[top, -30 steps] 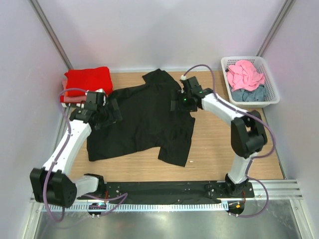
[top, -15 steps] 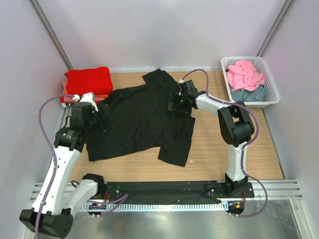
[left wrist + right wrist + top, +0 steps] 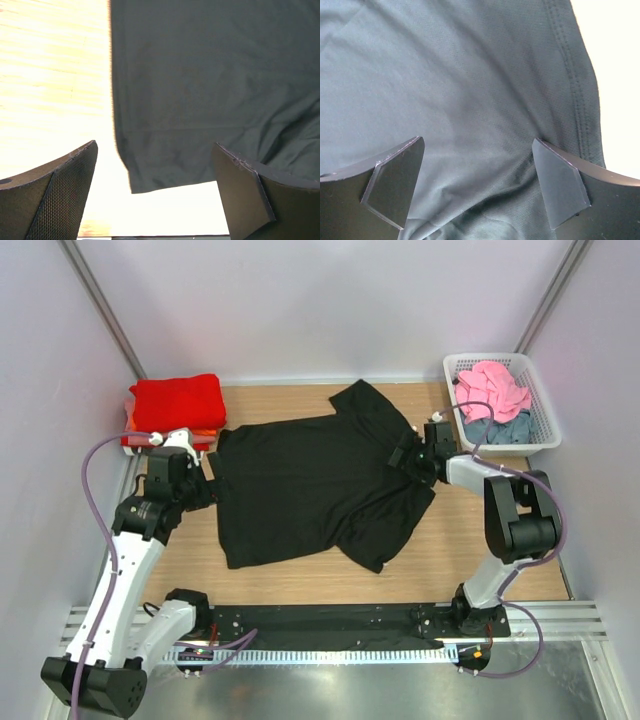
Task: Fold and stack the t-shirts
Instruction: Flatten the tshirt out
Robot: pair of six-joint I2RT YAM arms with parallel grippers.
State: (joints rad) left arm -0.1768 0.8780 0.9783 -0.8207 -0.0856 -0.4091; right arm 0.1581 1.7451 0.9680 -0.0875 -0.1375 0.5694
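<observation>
**A:** How much of the pile is done?

**B:** A folded red t-shirt (image 3: 178, 400) sits at ten o'clock on the bench (image 3: 480, 530). What looks like an orange t-shirt (image 3: 145, 438) shows at its near edge, underneath. That is the stack so far; I cannot tell how many layers it has.

**A:** And the one in hand?

**B:** The black t-shirt (image 3: 310, 485) lies spread nearly flat mid-bench, with one sleeve pointing to twelve o'clock. No fold is in it yet, so I judge this the end of the smoothing step.

**A:** Is either arm holding it?

**B:** No. The left end effector (image 3: 208, 483) is at the shirt's nine o'clock edge with its jaws wide apart. Its wrist view shows a cloth corner lying free between them. The right end effector (image 3: 402, 455) is over the three o'clock edge, also wide apart and clamped on nothing. Whether its tips brush the cloth, I cannot tell.

**A:** What remains?

**B:** The black one needs folding and stacking. Then a pink t-shirt (image 3: 490, 388) and a grey-blue t-shirt (image 3: 495, 428) wait crumpled in the basket (image 3: 545, 440) at two o'clock.
</observation>
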